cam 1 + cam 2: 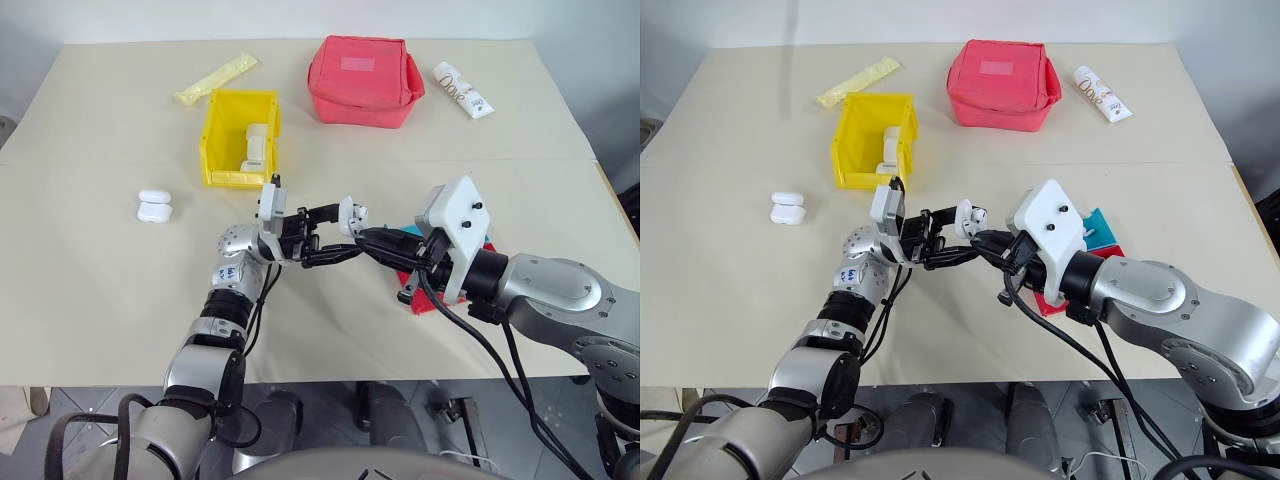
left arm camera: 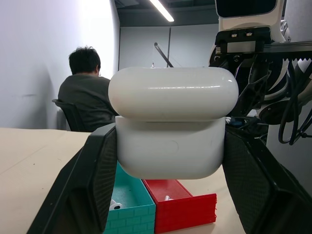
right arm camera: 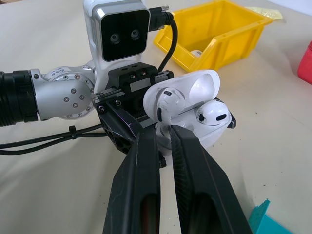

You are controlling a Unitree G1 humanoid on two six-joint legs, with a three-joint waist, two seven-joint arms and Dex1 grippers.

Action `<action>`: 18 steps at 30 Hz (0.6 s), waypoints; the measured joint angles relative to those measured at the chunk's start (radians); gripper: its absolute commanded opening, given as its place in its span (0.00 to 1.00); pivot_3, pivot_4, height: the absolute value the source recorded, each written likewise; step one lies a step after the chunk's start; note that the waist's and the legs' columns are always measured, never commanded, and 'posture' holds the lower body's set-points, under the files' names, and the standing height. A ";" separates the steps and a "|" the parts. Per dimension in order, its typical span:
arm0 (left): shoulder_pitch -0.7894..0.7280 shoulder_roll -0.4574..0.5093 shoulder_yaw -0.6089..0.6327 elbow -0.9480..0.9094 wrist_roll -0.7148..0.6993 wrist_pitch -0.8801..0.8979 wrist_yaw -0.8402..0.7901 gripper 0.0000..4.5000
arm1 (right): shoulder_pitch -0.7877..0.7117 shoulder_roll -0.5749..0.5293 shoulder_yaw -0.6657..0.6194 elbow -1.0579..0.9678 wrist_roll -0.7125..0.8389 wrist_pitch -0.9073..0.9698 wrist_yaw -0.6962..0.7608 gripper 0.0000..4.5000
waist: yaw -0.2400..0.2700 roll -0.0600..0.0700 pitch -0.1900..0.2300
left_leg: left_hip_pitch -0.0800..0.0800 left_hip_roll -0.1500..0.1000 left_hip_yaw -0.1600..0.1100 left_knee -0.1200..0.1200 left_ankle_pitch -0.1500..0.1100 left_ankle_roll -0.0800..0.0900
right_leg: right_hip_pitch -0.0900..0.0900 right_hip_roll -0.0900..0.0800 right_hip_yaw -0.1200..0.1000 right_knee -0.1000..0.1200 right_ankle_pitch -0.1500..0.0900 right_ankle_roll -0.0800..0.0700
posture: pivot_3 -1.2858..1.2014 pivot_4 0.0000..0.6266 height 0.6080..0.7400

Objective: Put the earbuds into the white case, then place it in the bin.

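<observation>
One earbud seated in the white case (image 3: 187, 109), lid up, head view: left gripper (image 1: 330, 235) clamped on that case, right gripper (image 1: 362, 240) meeting it, bin (image 1: 240, 135) beyond, left wrist: case squeezed between fingers (image 2: 95, 180), right wrist: fingers (image 3: 187, 161) nearly together at an earbud.

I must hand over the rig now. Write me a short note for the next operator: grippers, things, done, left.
Left gripper: shut on the open white case, held above the table.
Right gripper: nearly shut, fingertips at the case; whether they pinch an earbud is unclear.
One earbud lies in the case.
Bin: ahead to the left, already holds a white item.
Another case lies left of the arms.
Left: finish loading the earbuds, close the lid, drop the case in the bin.
</observation>
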 measured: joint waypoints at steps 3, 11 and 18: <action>0.000 0.000 0.000 0.000 0.000 -0.003 0.000 0.62 | -0.001 0.001 0.000 0.000 -0.004 0.003 0.004 0.10 | 0.000 0.000 0.000 | 0.000 0.000 0.000 0.000 0.000 0.000 | 0.000 0.000 0.000 0.000 0.000 0.000 | 0.52 0.24 1.00; 0.000 0.004 0.000 0.004 0.000 -0.009 0.000 0.62 | 0.000 -0.004 -0.004 0.000 -0.007 0.016 0.020 0.10 | 0.000 0.000 0.000 | 0.000 0.000 0.000 0.000 0.000 0.000 | 0.000 0.000 0.000 0.000 0.000 0.000 | 0.52 0.24 1.00; -0.001 0.001 -0.004 0.004 0.000 0.002 0.000 0.62 | -0.002 -0.017 -0.015 0.000 -0.005 0.025 0.037 0.10 | 0.000 0.000 0.000 | 0.000 0.000 0.000 0.000 0.000 0.000 | 0.000 0.000 0.000 0.000 0.000 0.000 | 0.52 0.24 1.00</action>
